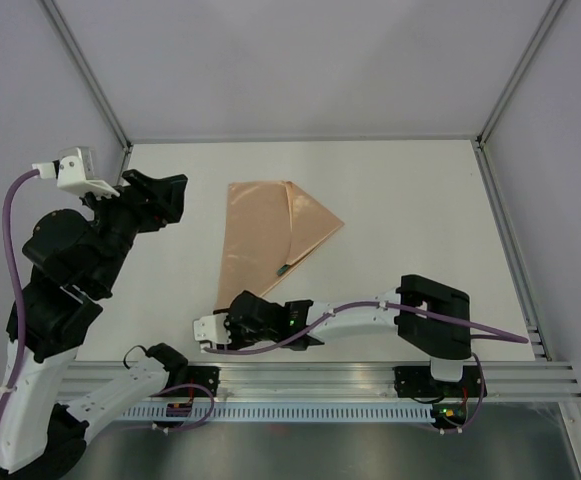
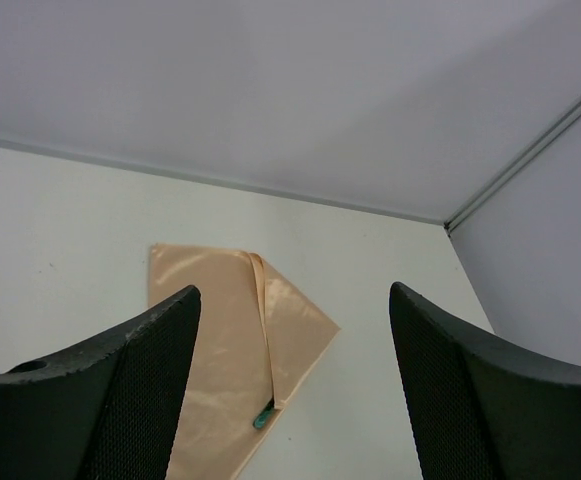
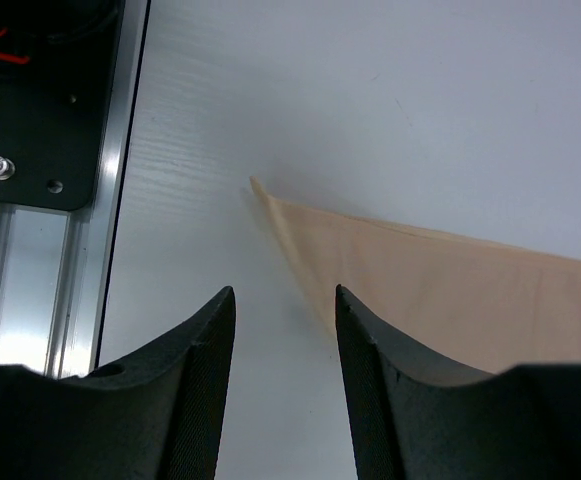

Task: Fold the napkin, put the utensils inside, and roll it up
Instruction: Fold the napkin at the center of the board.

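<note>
The light orange-tan napkin lies folded on the white table, a flap laid over its right side. A small green utensil tip pokes out from under that flap; the rest is hidden. My left gripper hangs high above the table left of the napkin, open wide and empty. Its view shows the napkin and the green tip between its fingers. My right gripper is low at the napkin's near corner, open and empty, with the napkin's edge running by its right finger.
An aluminium rail runs along the near table edge and shows at the left of the right wrist view. Metal frame posts and grey walls enclose the table.
</note>
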